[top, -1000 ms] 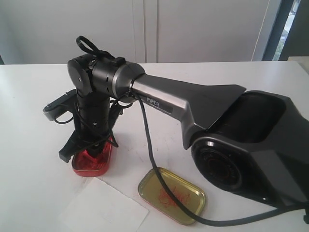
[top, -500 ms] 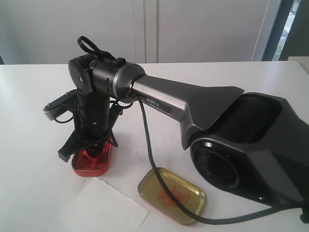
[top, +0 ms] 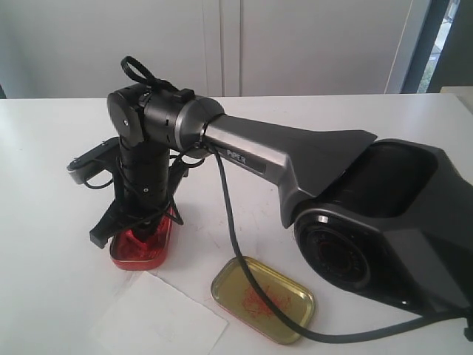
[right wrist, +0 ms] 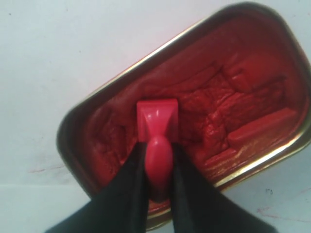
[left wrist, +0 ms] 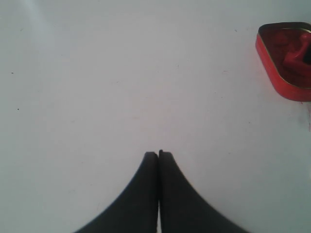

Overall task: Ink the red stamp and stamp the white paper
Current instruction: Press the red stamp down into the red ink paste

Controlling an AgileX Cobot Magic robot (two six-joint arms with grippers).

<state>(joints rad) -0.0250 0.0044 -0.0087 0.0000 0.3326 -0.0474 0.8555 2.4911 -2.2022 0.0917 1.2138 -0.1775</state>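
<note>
Red stamp (right wrist: 156, 116) pinched, right gripper (right wrist: 158, 145) vertical in tin (right wrist: 121, 80).

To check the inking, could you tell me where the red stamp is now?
The right claw holds the red stamp with its base in the red ink tin, at the exterior view's lower left, beside the white paper.

Right arm: minor shift in pose.
Wrist housing (top: 148, 111) and forearm (top: 295, 155) now sit slightly further toward the right of the exterior view than a second ago, after a small dip half a second back.
</note>
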